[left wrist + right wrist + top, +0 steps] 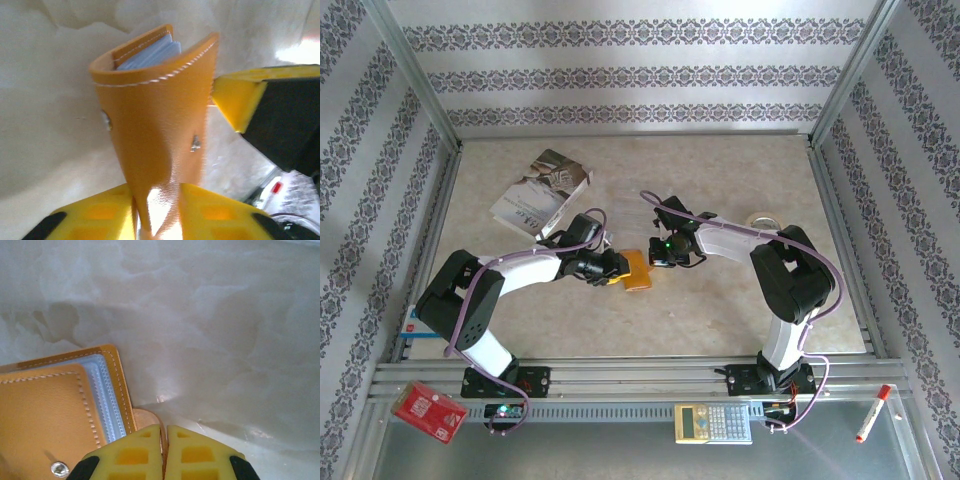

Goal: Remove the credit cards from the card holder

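Observation:
The orange card holder lies mid-table between my two grippers. In the left wrist view the card holder stands folded, with blue-grey plastic pockets showing at its top. Its lower cover runs between the yellow fingers of my left gripper, whose jaws stand apart with slack beside the leather. My right gripper is shut on the holder's thin orange tab, beside the pocket edge. From above, the left gripper and the right gripper flank the holder. The credit cards are hidden inside.
A white booklet lies at the back left and a tape roll at the right. On the front shelf are a red packet, a calculator and a red-and-white marker. A metal frame edges the table.

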You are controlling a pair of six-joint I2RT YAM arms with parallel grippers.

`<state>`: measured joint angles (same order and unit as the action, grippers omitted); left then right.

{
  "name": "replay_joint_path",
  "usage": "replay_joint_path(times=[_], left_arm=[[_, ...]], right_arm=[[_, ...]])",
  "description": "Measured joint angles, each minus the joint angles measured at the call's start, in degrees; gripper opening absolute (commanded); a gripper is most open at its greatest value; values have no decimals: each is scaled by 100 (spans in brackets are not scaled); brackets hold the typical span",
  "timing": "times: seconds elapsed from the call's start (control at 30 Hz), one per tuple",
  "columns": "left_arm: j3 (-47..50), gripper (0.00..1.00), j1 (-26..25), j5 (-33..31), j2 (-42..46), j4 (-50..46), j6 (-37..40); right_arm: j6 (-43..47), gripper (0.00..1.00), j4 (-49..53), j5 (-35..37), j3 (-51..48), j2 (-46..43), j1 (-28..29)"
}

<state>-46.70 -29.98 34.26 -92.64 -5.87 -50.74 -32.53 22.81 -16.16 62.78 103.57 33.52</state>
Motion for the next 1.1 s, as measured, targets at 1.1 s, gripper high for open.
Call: replay_joint_path(times=[1.1], left_arm=[[9,68,422,-1716,1263,-647,232]], right_arm=[[-127,0,251,-879,610,-1113,87]])
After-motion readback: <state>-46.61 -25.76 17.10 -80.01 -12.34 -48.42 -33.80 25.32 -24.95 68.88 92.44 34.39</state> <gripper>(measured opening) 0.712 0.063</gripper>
